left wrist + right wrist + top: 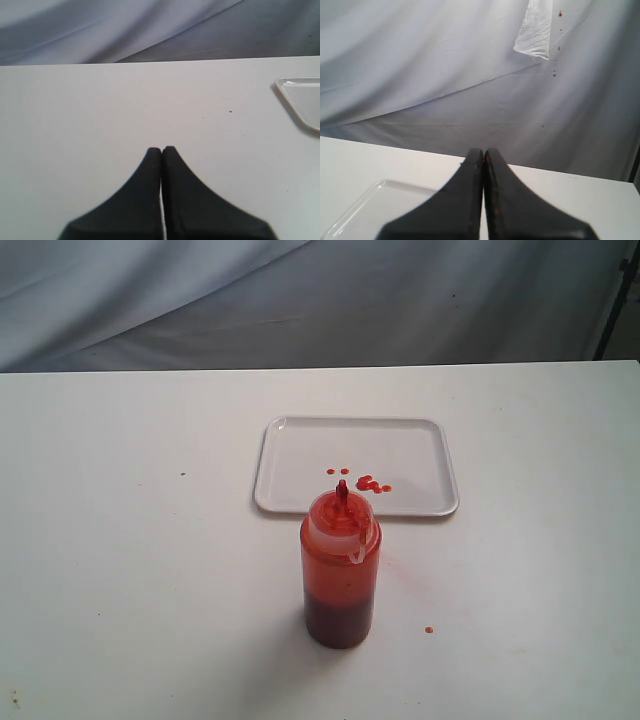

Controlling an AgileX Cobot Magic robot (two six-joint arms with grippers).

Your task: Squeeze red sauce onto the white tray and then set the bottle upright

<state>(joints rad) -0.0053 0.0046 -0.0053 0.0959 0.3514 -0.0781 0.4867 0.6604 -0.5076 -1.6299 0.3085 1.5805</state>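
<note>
Left fingers (150, 170): pressed together, tips meeting, nothing between them. They hang over bare worktop (130, 540), touching nothing, aimed flat toward the grey backdrop cloth (300, 300).

Right fingers (497, 175): also closed tip to tip and empty. They are held level high over the worktop, short of the white tray (300, 460), facing the cloth.

The exterior view alone has the bottle (340, 570). It stands upright on the worktop just in front of the tray's near rim, its cap dangling on the tether and darker sauce settled low. The same view shows the red sauce (368, 483) as small blobs near that rim, plus one stray drop (429, 629) on the worktop beside the bottle.

The left wrist view catches only one tray corner. The right wrist view picks up red specks (560, 14) on the cloth.
</note>
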